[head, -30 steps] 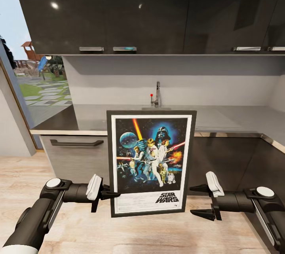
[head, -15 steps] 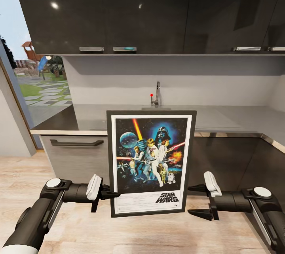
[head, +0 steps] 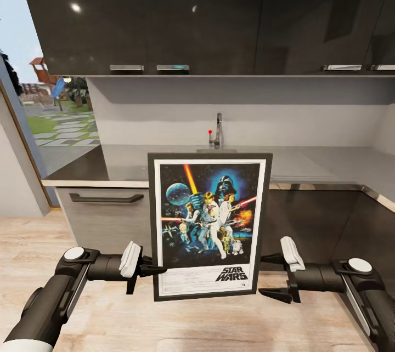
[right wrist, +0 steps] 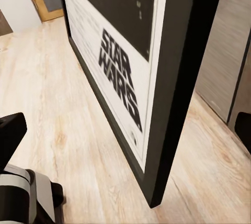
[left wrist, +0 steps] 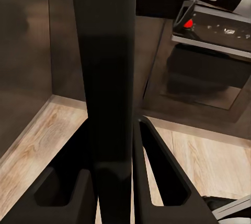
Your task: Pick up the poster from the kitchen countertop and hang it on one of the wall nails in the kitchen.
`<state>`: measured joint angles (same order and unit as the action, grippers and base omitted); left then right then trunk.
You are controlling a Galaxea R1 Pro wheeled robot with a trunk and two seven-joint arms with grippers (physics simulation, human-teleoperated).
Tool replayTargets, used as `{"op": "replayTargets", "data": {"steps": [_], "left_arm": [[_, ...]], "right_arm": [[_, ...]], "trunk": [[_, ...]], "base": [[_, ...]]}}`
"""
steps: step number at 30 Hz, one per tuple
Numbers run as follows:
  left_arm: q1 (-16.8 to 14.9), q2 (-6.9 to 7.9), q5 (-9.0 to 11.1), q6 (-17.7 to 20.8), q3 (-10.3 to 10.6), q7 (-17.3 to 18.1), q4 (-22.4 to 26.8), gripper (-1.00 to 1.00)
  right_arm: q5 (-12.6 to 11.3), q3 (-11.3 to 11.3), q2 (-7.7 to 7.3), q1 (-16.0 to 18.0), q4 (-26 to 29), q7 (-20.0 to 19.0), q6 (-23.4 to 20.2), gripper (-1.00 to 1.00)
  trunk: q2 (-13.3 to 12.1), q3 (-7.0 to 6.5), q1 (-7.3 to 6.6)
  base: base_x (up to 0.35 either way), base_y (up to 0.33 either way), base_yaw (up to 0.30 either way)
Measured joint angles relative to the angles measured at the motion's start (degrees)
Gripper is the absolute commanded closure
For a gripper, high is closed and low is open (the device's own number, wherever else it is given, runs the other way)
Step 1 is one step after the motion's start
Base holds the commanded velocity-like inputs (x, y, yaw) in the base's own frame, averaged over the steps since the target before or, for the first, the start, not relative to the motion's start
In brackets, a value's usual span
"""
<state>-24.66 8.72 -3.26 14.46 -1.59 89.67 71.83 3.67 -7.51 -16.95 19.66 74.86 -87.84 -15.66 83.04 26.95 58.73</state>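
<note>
From the head camera I saw the poster (head: 209,226) held upright in front of me, clear of the tabletop (head: 307,163), its lower half over the wooden floor (head: 164,324). My left gripper (head: 156,270) sat at the frame's seven o'clock corner, fingers closed on the left edge. My right gripper (head: 270,275) hung at about four o'clock, fingers spread apart just beside the right edge and holding nothing. A tap (head: 218,131) stood at twelve o'clock behind the frame.

In the left wrist camera I saw both fingers (left wrist: 157,166) pressed against the poster's dark edge (left wrist: 107,77).

The right wrist camera showed the poster's lower corner (right wrist: 157,109) close ahead, between the open fingers (right wrist: 10,130), and I could not tell whether they touched it.
</note>
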Motion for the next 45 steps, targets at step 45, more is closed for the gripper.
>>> {"op": "replayTargets", "data": {"steps": [45], "left_arm": [[0.0,0.00,-0.1,0.0,0.0,0.0,-0.1,1.00]], "right_arm": [[0.0,0.0,0.64,0.3,-0.7,0.0,0.6,-1.00]], "trunk": [[0.0,0.00,0.00]], "base": [[0.000,0.000,0.000]]}}
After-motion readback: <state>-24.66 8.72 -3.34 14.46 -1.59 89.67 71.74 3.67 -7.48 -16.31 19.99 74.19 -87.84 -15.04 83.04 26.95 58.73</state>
